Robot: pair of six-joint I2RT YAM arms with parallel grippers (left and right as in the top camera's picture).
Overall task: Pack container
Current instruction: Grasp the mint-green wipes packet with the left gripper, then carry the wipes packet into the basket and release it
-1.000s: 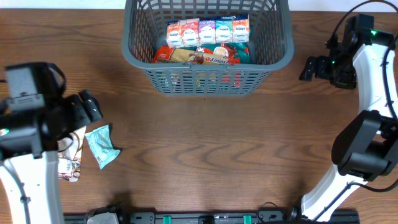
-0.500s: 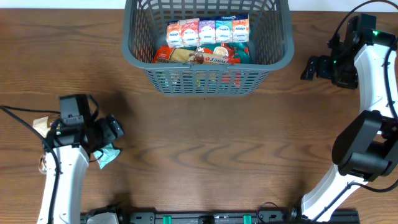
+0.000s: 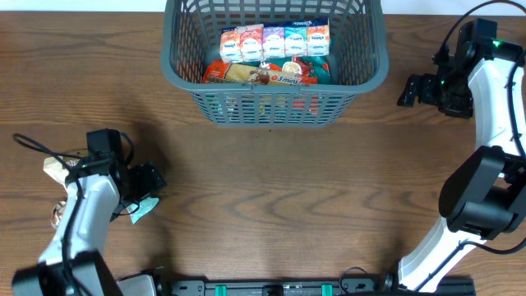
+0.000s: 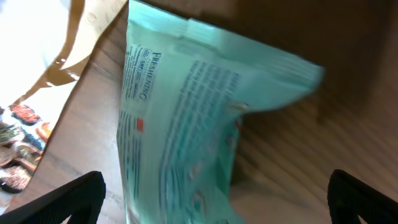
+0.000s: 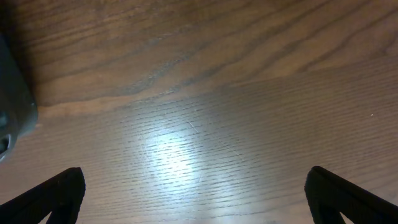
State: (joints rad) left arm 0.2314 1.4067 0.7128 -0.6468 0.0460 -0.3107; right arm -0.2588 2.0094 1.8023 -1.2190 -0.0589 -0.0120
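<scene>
The left end effector (image 3: 150, 178), spread wide, sits over a teal packet (image 4: 199, 124) on the desk (image 3: 271, 181), well off the container's (image 3: 271, 105) near-left corner. The right end effector (image 3: 408, 90), also spread, hangs beside the container's right wall.

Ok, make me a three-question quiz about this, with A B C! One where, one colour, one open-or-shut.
1. Where is the container? A) far middle of the table B) near left corner C) near right corner
2. What colour is the packet below the left gripper? A) yellow B) teal C) black
3. The right gripper's jaws are: A) shut on a packet B) shut on the rim C) open
Answers: A, it sits centred at the far edge; B, its wrapper is teal; C, the fingertips stand wide apart.
</scene>
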